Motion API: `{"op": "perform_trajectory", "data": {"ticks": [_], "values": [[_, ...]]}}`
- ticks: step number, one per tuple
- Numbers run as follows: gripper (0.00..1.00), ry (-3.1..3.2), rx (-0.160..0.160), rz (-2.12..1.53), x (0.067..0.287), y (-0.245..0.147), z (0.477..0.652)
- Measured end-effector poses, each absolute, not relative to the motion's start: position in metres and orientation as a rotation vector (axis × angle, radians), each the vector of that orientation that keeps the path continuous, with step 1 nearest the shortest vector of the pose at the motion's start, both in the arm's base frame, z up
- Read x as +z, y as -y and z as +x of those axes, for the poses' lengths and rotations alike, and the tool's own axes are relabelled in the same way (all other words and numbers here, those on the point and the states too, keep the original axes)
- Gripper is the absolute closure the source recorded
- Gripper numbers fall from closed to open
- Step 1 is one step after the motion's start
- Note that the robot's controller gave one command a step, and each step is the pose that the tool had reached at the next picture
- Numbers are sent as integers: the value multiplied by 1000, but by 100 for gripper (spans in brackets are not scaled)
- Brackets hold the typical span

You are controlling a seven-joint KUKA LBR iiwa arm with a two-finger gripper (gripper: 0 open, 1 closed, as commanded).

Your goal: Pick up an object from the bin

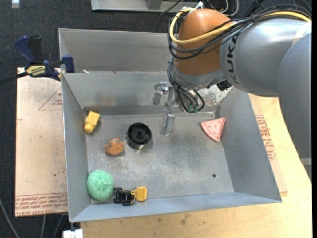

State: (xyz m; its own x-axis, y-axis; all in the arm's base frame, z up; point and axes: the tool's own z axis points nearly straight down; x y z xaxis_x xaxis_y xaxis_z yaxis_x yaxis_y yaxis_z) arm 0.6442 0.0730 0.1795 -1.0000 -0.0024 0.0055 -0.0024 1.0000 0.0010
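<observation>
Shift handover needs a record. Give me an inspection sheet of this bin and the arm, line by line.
Surface: grey metal bin, floor scuffed, things spread loosely, none heaped.
Job's things: black ring just left of the gripper; brown disc beside the ring; pink wedge near the right wall.
Clutter: yellow block by the left wall; green ball and small toy at front left.
Grippers: gripper over bare floor between ring and wedge, nothing seen in it.
Cables: yellow and black cables looped round the arm's orange cover; more behind the bin.
Surroundings: dark floor.
</observation>
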Motion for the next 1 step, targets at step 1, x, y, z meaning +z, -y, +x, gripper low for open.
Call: {"op": "perform_trajectory", "data": {"ticks": [1], "values": [[0, 3144, -2, 2, 185, -73, 646]]}}
